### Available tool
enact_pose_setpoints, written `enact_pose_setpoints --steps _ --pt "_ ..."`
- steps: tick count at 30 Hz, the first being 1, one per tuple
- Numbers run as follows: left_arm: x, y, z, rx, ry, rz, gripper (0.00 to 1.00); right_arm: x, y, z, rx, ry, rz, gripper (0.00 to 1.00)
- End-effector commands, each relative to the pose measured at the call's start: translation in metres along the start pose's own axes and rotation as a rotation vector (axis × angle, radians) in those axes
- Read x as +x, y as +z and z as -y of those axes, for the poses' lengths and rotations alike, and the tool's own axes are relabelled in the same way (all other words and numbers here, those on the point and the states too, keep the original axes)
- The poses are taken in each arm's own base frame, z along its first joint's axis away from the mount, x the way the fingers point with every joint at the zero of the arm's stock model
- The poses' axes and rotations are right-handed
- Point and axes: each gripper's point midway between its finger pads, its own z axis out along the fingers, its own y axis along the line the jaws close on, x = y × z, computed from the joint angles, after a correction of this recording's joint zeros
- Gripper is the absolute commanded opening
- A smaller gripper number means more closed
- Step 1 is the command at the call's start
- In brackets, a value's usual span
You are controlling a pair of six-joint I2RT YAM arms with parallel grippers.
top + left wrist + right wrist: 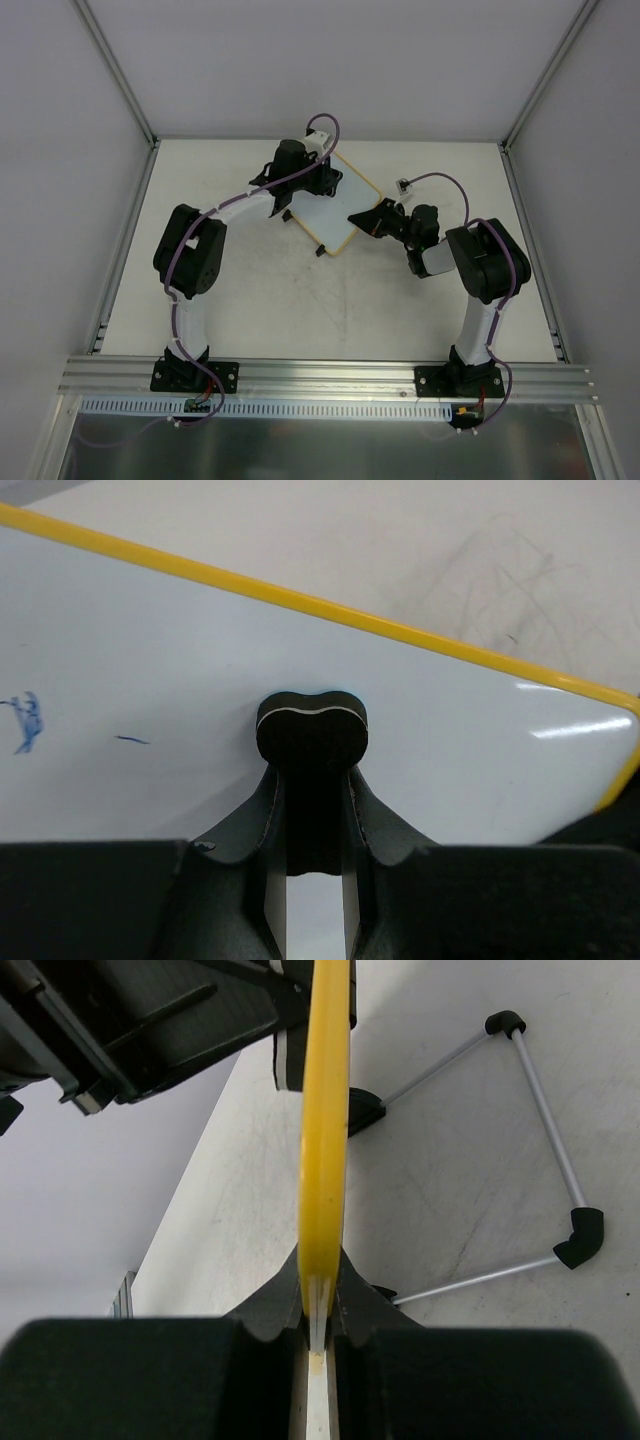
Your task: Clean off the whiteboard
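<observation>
Two arms shared the work. Right gripper (320, 1282) pinched the yellow edge of the whiteboard (335, 215), apparently steadying it at the far middle of the table (300, 300). Left gripper (312, 780) clamped a black eraser block (312, 728) flat on the white face; blue marks (24, 720) lay unwiped beside it.

Thin metal-rod frame (545, 1120) with black corner caps on scuffed white table (450, 1190).
</observation>
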Motion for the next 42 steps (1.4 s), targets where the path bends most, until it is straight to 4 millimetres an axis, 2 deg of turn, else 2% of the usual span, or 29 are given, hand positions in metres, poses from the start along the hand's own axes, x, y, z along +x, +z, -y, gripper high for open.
enact_pose_setpoints --steps 1,4,9,16,21,25,28,30,33,34,37,38,42 --pt "0.050 -0.006 0.077 0.268 -0.038 -0.159 0.00 -0.015 0.005 -0.066 -0.282 -0.217 0.041 0.00" --pt "0.056 -0.007 0.092 0.316 -0.029 -0.180 0.00 -0.014 0.006 -0.065 -0.279 -0.214 0.040 0.00" --pt "0.067 -0.009 0.105 0.357 -0.018 -0.206 0.00 -0.015 0.004 -0.066 -0.279 -0.219 0.043 0.00" --pt "0.080 -0.010 0.107 0.349 0.046 -0.236 0.00 -0.014 0.005 -0.065 -0.277 -0.215 0.043 0.00" --pt "0.095 -0.002 0.101 0.229 0.129 -0.271 0.00 -0.015 0.005 -0.065 -0.276 -0.211 0.044 0.00" --pt "0.100 0.004 0.094 0.166 0.174 -0.289 0.00 -0.014 0.005 -0.065 -0.277 -0.213 0.044 0.00" --pt "0.102 0.006 0.077 0.076 0.194 -0.299 0.00 -0.015 0.004 -0.065 -0.275 -0.211 0.045 0.00" --pt "0.100 0.005 0.059 0.000 0.204 -0.301 0.00 -0.015 0.005 -0.065 -0.276 -0.210 0.043 0.00" --pt "0.094 0.005 0.040 -0.023 0.146 -0.300 0.00 -0.015 0.005 -0.065 -0.276 -0.208 0.043 0.00" --pt "0.090 0.003 0.022 -0.043 0.122 -0.297 0.00 -0.015 0.004 -0.066 -0.278 -0.210 0.043 0.00" --pt "0.084 -0.001 -0.003 -0.096 0.102 -0.288 0.00 -0.015 0.004 -0.066 -0.278 -0.210 0.043 0.00" --pt "0.080 -0.004 -0.018 -0.120 0.089 -0.280 0.00 -0.015 0.004 -0.066 -0.278 -0.210 0.043 0.00" --pt "0.066 -0.011 -0.057 -0.166 0.043 -0.253 0.00 -0.016 0.004 -0.067 -0.280 -0.208 0.044 0.00"
